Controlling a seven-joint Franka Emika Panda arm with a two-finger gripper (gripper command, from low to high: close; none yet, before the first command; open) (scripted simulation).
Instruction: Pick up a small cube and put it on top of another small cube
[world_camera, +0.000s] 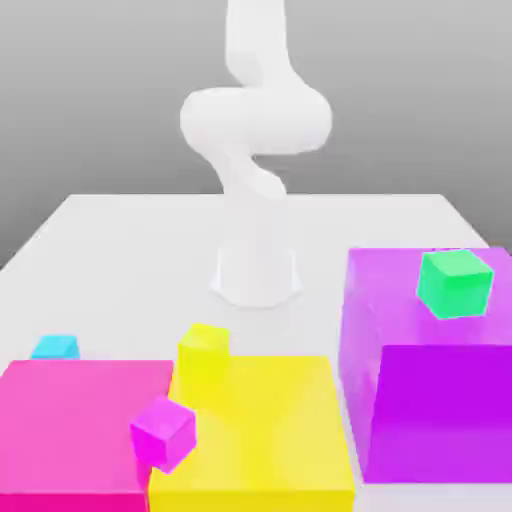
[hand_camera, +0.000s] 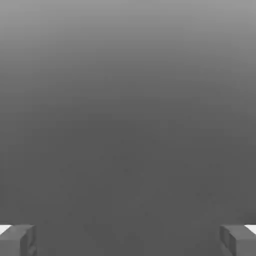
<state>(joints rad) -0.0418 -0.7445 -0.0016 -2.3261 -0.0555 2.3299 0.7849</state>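
There are four small cubes: one cyan (world_camera: 55, 347), one yellow (world_camera: 204, 351), one magenta (world_camera: 164, 433) and one green (world_camera: 455, 284). There are three big blocks: one pink (world_camera: 85, 425), one yellow (world_camera: 258, 430) and one purple (world_camera: 440, 410). One robot arm (world_camera: 257, 120) stands on one worktop (world_camera: 130, 270).

Robot arm (world_camera: 257, 120) showing smooth white shell, looking like plastic, softly shaded. Purple block (world_camera: 445, 410) looking glossy, top catching pale sheen. Yellow block (world_camera: 255, 430) and pink block (world_camera: 85, 425) looking smooth, plastic-like, yellow top bearing faint lighter patches. Green cube (world_camera: 455, 285), magenta cube (world_camera: 164, 433), yellow cube (world_camera: 204, 352), cyan cube (world_camera: 56, 347) showing plain smooth faces. White tabletop (world_camera: 130, 270) looking smooth, matt. Gripper fingers (hand_camera: 15, 241) looking dull grey.
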